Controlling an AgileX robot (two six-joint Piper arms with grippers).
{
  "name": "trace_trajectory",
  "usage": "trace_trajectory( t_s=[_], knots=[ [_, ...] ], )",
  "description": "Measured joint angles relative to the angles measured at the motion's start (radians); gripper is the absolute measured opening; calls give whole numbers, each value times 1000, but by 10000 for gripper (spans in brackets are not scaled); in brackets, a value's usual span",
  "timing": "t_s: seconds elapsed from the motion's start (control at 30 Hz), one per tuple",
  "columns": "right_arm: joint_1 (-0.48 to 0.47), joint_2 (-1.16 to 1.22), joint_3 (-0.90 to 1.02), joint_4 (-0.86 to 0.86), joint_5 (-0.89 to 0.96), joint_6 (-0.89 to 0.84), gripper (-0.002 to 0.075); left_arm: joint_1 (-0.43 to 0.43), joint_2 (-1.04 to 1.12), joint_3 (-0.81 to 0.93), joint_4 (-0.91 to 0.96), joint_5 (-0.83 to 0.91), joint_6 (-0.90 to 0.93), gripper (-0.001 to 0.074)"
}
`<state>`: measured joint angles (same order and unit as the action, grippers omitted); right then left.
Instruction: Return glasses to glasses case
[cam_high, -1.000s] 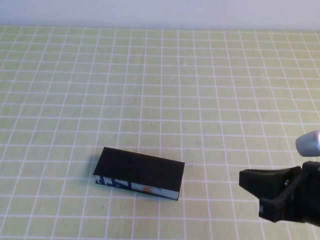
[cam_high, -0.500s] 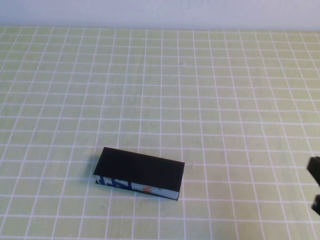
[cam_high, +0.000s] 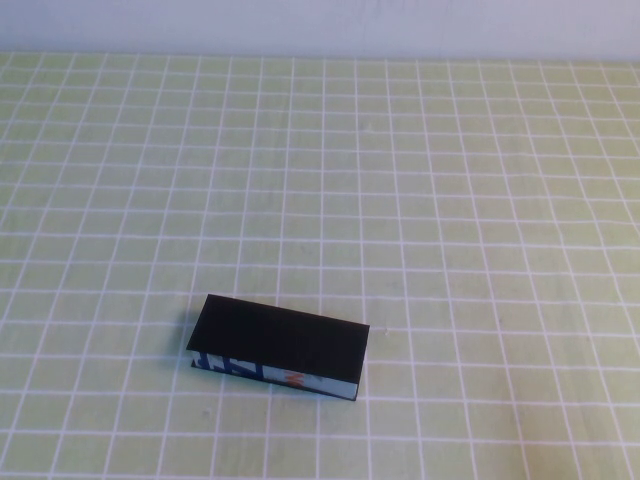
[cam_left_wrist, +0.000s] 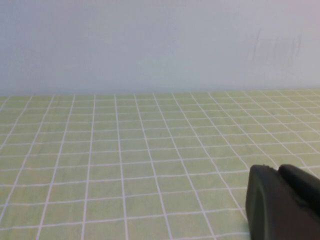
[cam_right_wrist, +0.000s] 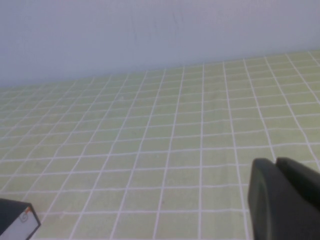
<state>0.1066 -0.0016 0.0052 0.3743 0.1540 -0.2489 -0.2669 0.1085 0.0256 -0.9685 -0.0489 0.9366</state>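
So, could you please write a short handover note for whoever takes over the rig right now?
Left hand: out of the high view, raised over bare cloth, holding nothing visible.
Right hand: also out of the high view, with a corner of the glasses case at the edge of its wrist view.
The case lies shut on the green grid tablecloth, near the front.
No glasses are visible, so check whether they are inside.

I work at what looks like a staged test bench: a flat table under a pale green cloth with a white grid (cam_high: 420, 200), backed by a plain, bare whitish wall (cam_left_wrist: 150, 40). Nothing homely or shop-like shows.
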Motion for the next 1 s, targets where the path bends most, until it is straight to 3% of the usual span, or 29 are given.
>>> trace_trajectory(
  t_s=[0.43,0.73,1.0],
  knots=[
    [-4,-6,7,-14,16,-5,-11,0,0,0,0,0,0,-4],
    [-4,-7,21,-207,175,132,-11,0,0,0,0,0,-2,-4],
    [-4,-7,21,-220,196,136,-11,0,0,0,0,0,-2,-4]
  ],
)
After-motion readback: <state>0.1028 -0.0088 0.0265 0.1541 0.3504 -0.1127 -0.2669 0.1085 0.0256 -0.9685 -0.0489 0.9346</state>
